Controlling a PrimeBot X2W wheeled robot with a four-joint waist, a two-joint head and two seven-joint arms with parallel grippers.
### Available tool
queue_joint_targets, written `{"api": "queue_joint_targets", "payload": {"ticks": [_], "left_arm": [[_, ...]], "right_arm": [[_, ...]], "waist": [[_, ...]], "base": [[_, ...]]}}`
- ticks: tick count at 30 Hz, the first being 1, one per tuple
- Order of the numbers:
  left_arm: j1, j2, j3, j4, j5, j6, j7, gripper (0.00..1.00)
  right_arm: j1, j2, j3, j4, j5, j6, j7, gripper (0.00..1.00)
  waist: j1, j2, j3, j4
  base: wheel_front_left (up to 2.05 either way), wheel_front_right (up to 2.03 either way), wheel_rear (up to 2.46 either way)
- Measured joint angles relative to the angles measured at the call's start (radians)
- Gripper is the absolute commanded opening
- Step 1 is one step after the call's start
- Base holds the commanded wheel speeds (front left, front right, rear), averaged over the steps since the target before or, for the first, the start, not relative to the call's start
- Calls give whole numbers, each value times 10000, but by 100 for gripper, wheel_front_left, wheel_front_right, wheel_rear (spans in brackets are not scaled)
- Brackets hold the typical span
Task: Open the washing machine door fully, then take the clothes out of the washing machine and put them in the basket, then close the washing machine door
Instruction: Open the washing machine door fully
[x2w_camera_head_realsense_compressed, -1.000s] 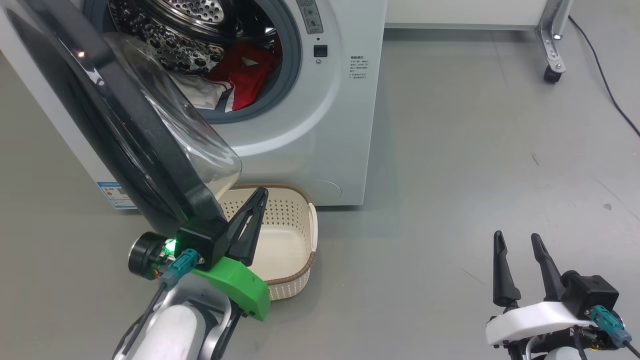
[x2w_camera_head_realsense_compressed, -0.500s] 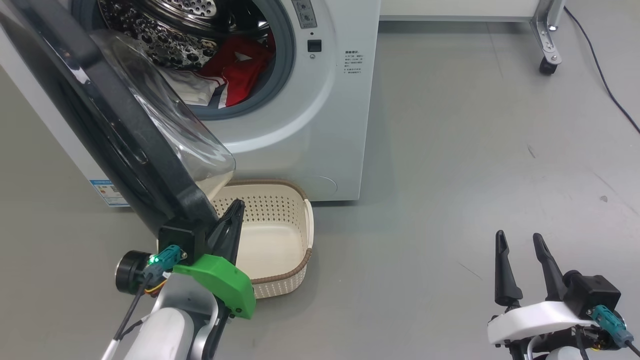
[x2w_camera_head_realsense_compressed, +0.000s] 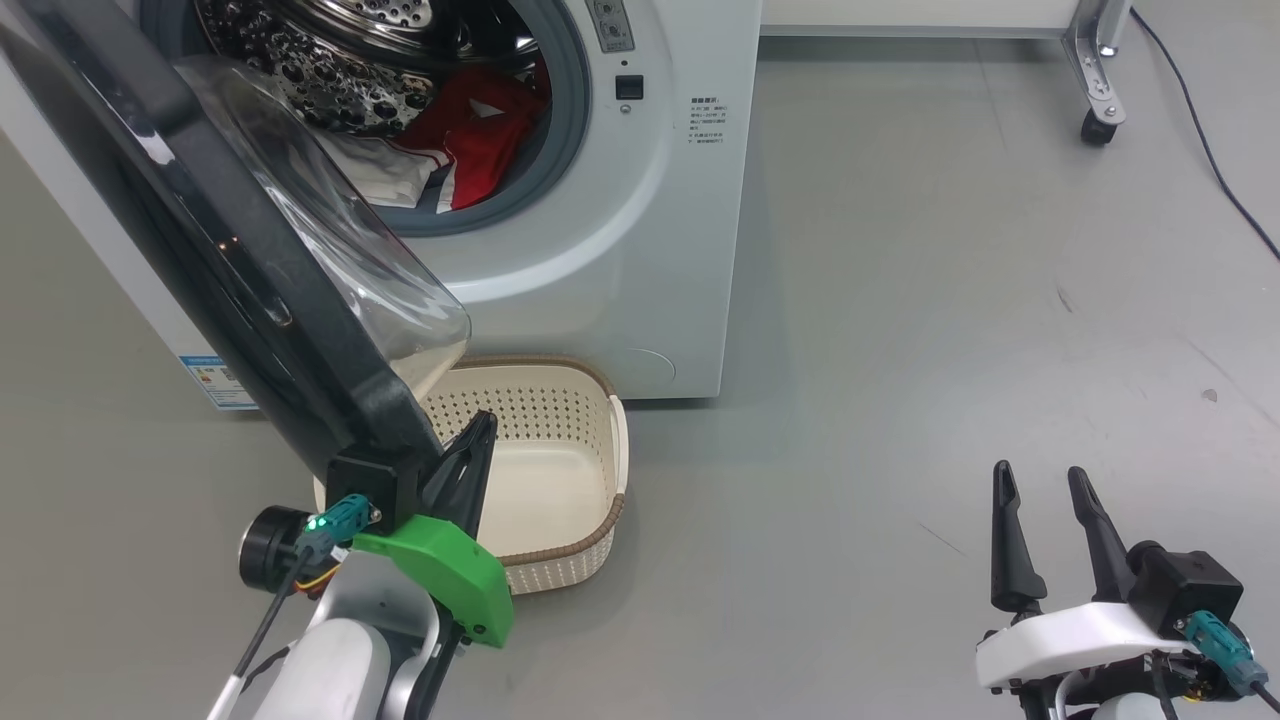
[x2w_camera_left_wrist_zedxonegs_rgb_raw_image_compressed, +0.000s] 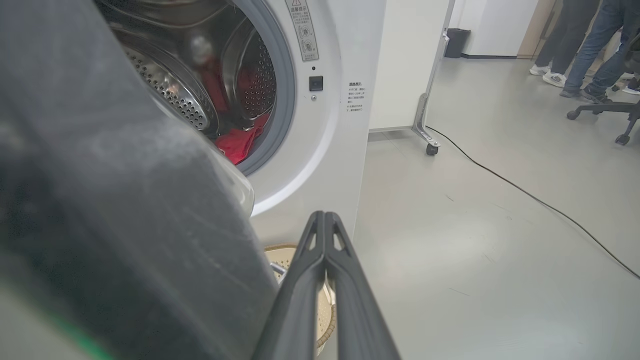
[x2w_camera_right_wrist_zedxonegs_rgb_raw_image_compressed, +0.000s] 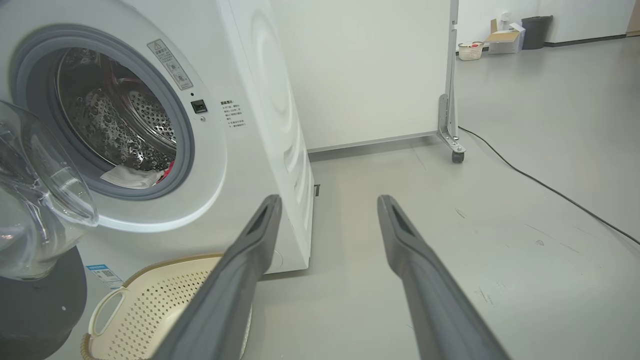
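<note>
Above basket, left tool pinched shut and empty beside door rim; right tool spread wide, empty, well right of basket.

Door: glossy black rim, clear smooth glass bowl. Drum: shiny perforated steel. Clothes: soft red cloth. Basket: matt cream plastic, woven-look brown rim. Floor: smooth grey, faint sheen.
</note>
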Motion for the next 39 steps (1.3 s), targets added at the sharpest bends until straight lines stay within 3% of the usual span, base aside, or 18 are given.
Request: {"api": "queue_joint_targets", "payload": {"ticks": [21, 39], "left_arm": [[-24, -178, -201, 502, -240, 71, -280, 0], [-25, -178, -247, 890, -378, 174, -489, 0]], "right_arm": [[9, 54, -276, 50, -134, 90, 0, 100], [87, 123, -351, 134, -171, 176, 0, 100]], "waist": [[0, 0, -105, 834], [0, 0, -285, 1980]], "base": [[0, 0, 0], [0, 0, 0]]}}
